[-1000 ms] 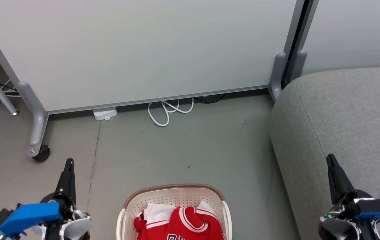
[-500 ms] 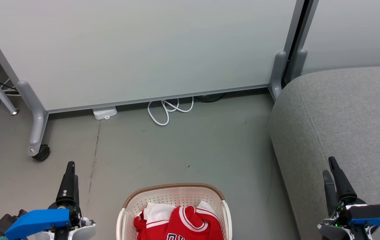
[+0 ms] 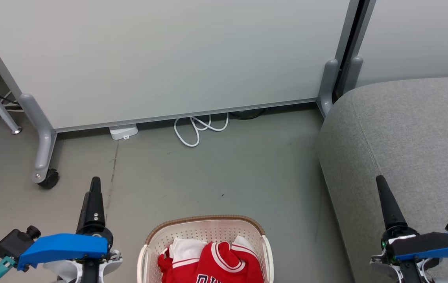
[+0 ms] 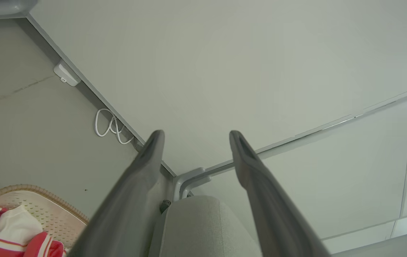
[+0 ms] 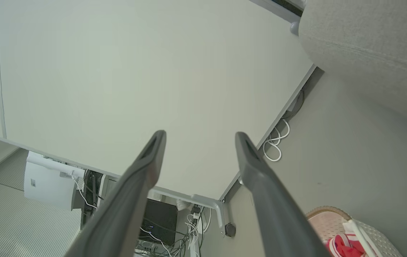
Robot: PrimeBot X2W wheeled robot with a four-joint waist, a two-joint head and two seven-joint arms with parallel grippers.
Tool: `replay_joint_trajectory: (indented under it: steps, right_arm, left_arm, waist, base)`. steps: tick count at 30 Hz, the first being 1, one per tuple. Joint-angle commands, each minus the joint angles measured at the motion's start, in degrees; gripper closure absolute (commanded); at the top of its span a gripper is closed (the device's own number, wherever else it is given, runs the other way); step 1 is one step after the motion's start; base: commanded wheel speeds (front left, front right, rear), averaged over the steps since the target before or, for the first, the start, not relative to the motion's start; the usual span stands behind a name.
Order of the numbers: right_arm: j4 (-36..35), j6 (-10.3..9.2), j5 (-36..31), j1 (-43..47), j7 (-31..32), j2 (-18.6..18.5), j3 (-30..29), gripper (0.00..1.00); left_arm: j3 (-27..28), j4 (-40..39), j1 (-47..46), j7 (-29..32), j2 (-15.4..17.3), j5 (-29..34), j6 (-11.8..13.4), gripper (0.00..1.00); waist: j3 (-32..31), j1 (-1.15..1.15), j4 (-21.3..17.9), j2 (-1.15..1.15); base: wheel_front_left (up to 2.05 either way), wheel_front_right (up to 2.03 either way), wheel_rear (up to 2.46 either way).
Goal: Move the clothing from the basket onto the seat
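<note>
The clothing (image 3: 212, 263), one red-and-white heap (pieces not countable), lies in the single basket (image 3: 204, 219) on the floor (image 3: 208, 177). Left of it the left gripper (image 4: 194, 137) holds its two fingers spread, empty; rightward, over the one grey seat (image 3: 412, 133), the right gripper (image 5: 199, 137) does likewise.

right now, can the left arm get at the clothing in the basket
Likely yes: the left arm hangs left of the basket, jaws open, and the clothing lies uncovered with nothing between.

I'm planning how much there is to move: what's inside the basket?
Red clothing with white trim lies bunched in the basket. The picture's edge and the top folds hide whatever lies beneath.
</note>
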Motion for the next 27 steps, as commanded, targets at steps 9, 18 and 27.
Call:
replay_joint_trajectory:
  steps: [9,18,27]
  right_arm:
    - [-2.3,0.14,-10.93,-1.64,-2.38,-0.34,1.65,0.0]
    - [-1.44,0.15,-19.46,-1.69,-4.19,-0.39,2.78,0.0]
    - [-0.69,0.17,-25.99,-1.94,-5.8,-0.43,3.62,0.0]
  left_arm:
    - [-3.36,-1.37,-2.17,-2.35,0.49,11.91,1.67,0.0]
    - [-5.14,-0.22,-2.52,-4.14,0.54,20.31,2.87,0.0]
    - [-6.68,0.42,-2.94,-5.77,0.58,27.07,3.47,0.0]
  waist:
    - [0.13,0.0,0.11,0.0]
    - [0.1,0.0,0.16,0.0]
    - [0.11,0.0,0.24,0.0]
  base:
    - [0.0,0.0,0.0]
    - [0.0,0.0,0.0]
    - [0.0,0.0,0.0]
